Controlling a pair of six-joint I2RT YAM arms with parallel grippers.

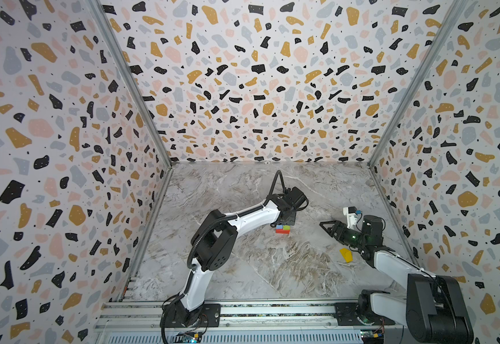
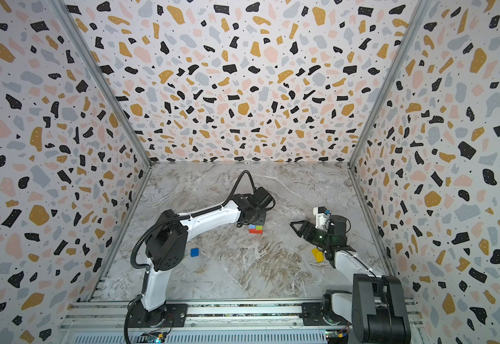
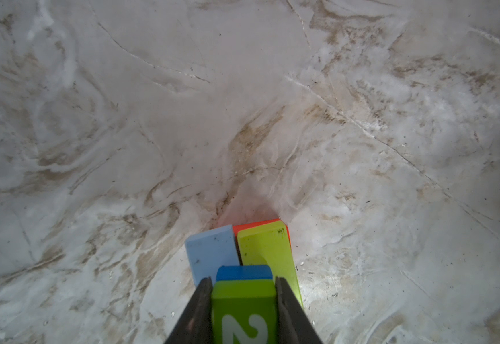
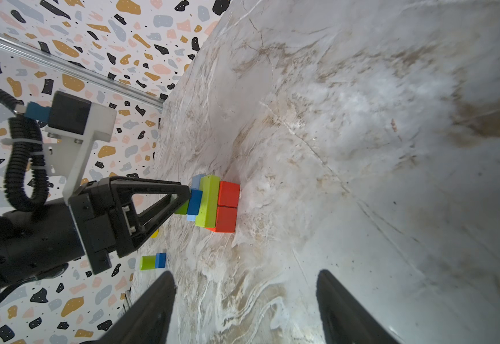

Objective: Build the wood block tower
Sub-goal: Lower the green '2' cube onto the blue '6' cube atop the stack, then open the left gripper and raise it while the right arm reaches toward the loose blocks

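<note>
1. Your right arm [image 1: 433,300] sits nearest, and the right gripper [image 4: 245,271] is spread wide and empty, well to the right of the wood block tower [image 1: 283,229].
2. Your left gripper [image 3: 243,280] is above the tower, pinching the green cube [image 3: 244,309] marked 2, atop a blue cube [image 3: 243,272], lime bar [image 4: 208,202] and red slabs [image 4: 228,205].
3. Your yellow wedge [image 1: 346,255] lies well apart, to the tower's right.

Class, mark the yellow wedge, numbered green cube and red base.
yellow wedge [image 1: 346,255]: in a top view, upper face.
green cube [image 3: 244,299]: left wrist view, numbered face.
red base [image 4: 229,194]: right wrist view, one slab's side.
</note>
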